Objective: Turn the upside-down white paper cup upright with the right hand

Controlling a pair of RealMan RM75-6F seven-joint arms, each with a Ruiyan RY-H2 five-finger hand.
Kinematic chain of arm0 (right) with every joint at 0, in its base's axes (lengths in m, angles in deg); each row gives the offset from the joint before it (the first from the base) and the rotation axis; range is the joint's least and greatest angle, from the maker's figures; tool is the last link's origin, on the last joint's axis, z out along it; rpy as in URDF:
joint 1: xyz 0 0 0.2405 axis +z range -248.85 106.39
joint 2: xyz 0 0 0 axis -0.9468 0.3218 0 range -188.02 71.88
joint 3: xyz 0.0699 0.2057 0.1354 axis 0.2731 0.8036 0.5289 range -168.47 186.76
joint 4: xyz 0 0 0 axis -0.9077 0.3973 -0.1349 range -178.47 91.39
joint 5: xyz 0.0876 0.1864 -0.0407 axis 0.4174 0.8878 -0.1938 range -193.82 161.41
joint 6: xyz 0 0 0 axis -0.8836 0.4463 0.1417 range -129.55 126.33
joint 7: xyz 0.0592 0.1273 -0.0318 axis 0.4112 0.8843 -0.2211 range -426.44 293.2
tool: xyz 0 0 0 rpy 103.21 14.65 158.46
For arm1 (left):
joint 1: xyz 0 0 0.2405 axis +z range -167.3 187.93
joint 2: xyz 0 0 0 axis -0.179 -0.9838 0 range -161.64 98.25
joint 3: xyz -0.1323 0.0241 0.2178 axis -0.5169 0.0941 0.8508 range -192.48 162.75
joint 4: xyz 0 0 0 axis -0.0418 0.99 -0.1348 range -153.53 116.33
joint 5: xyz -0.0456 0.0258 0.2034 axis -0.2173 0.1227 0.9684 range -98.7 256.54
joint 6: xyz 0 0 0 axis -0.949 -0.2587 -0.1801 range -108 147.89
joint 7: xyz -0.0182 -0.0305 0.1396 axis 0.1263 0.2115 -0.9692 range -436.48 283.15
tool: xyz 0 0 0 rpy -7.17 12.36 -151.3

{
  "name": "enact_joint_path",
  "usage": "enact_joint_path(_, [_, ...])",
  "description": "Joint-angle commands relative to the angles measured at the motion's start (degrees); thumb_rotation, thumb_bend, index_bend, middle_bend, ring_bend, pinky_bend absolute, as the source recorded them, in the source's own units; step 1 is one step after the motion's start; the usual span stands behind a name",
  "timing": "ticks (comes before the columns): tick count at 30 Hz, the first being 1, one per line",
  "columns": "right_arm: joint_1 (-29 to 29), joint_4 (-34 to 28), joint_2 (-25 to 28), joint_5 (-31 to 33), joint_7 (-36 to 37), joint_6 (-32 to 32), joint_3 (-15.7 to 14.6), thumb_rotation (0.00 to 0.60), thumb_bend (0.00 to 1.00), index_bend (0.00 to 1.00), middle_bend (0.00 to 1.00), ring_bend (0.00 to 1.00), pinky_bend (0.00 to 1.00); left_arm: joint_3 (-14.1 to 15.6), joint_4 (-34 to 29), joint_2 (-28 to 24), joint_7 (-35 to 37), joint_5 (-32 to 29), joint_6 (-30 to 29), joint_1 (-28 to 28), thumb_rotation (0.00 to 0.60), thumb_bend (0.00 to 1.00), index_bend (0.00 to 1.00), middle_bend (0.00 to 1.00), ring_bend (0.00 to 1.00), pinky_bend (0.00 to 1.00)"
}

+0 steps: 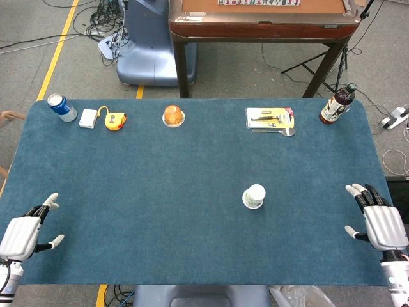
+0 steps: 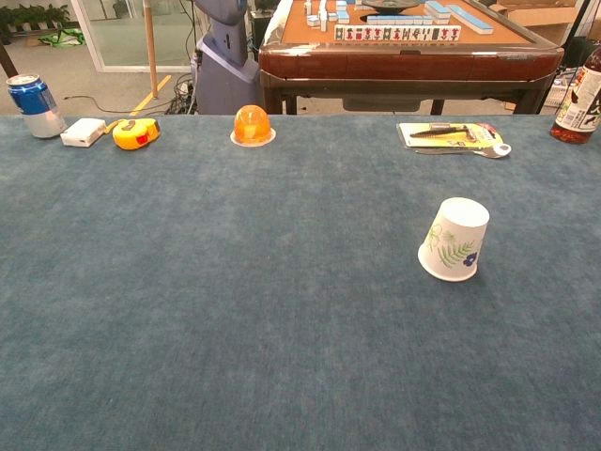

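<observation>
The white paper cup (image 1: pixel 254 196) with a green leaf print stands upside down on the blue table, right of centre; the chest view shows the cup (image 2: pixel 454 239) with its rim down. My right hand (image 1: pixel 378 219) hovers at the table's right edge, fingers spread and holding nothing, well to the right of the cup. At the left front corner my left hand (image 1: pixel 25 228) is open as well, palm down. Neither hand appears in the chest view.
Along the far edge stand a blue can (image 1: pixel 61 107), a white box (image 1: pixel 88 118), a yellow tape measure (image 1: pixel 115 119), an orange dome (image 1: pixel 173 116), a packaged tool (image 1: pixel 271 119) and a dark bottle (image 1: pixel 336 105). A wooden table (image 1: pixel 262 22) stands behind.
</observation>
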Motion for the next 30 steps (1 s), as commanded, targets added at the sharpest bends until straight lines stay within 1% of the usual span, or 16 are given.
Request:
enact_joint_path(1, [0.3, -0.4, -0.3, -0.2, 0.3, -0.3, 0.1, 0.6, 0.0, 0.21, 0.17, 0.09, 0.32, -0.1, -0.4, -0.1, -0.1, 0.1, -0.4, 0.1, 0.6, 0.15, 0.0, 0.29, 0.27, 0.44])
enact_joint_path(5, [2.4, -2.3, -0.4, -0.1, 0.7, -3.1, 0.6, 0.6, 0.03, 0.23, 0.18, 0.09, 0.32, 0.0, -0.5, -0.1, -0.4, 0.4, -0.7, 0.1, 0.6, 0.15, 0.0, 0.29, 0.27, 0.44])
enact_joint_path(10, [6.6, -5.6, -0.1, 2.0, -6.3, -7.8, 2.5, 0.6, 0.03, 0.23, 0.18, 0.09, 0.27, 0.2, -1.0, -0.3, -1.1, 0.4, -0.5, 0.1, 0.6, 0.15, 0.05, 0.29, 0.27, 0.44])
enact_joint_path(13, [9.0, -7.7, -0.1, 4.0, -9.1, -10.5, 3.7, 0.6, 0.03, 0.25, 0.18, 0.09, 0.25, 0.2, -1.3, -0.3, -1.4, 0.6, -0.8, 0.2, 0.6, 0.15, 0.08, 0.29, 0.27, 0.44])
enact_joint_path(17, [13.7, -10.8, 1.2, 9.1, -13.2, -17.6, 5.1, 0.6, 0.03, 0.29, 0.17, 0.09, 0.23, 0.3, -1.5, -0.4, -1.8, 0.3, -0.7, 0.3, 0.6, 0.15, 0.09, 0.29, 0.27, 0.44])
enact_joint_path(20, [16.9, -12.2, 1.4, 13.0, -17.9, -20.8, 5.9, 0.6, 0.03, 0.3, 0.15, 0.09, 0.2, 0.3, -1.8, -0.5, -2.1, 0.3, -0.8, 0.3, 0.6, 0.15, 0.1, 0.29, 0.27, 0.44])
enact_joint_path(23, [19.6, -13.1, 0.3, 17.1, -22.4, -22.3, 6.5, 0.6, 0.03, 0.3, 0.13, 0.08, 0.18, 0.3, -1.8, -0.6, -2.2, 0.2, -0.9, 0.4, 0.6, 0.15, 0.12, 0.29, 0.27, 0.44])
enact_joint_path(26, [22.1, -13.3, -1.3, 20.6, -26.1, -22.4, 7.2, 0.6, 0.03, 0.3, 0.12, 0.07, 0.17, 0.3, -1.9, -0.7, -2.2, 0.0, -0.7, 0.4, 0.6, 0.15, 0.12, 0.29, 0.27, 0.44])
enact_joint_path(30, [25.2, -13.1, -3.3, 25.2, -29.7, -22.7, 7.8, 0.6, 0.03, 0.3, 0.12, 0.06, 0.16, 0.3, -1.9, -0.8, -2.1, -0.2, -0.7, 0.5, 0.6, 0.15, 0.12, 0.29, 0.27, 0.44])
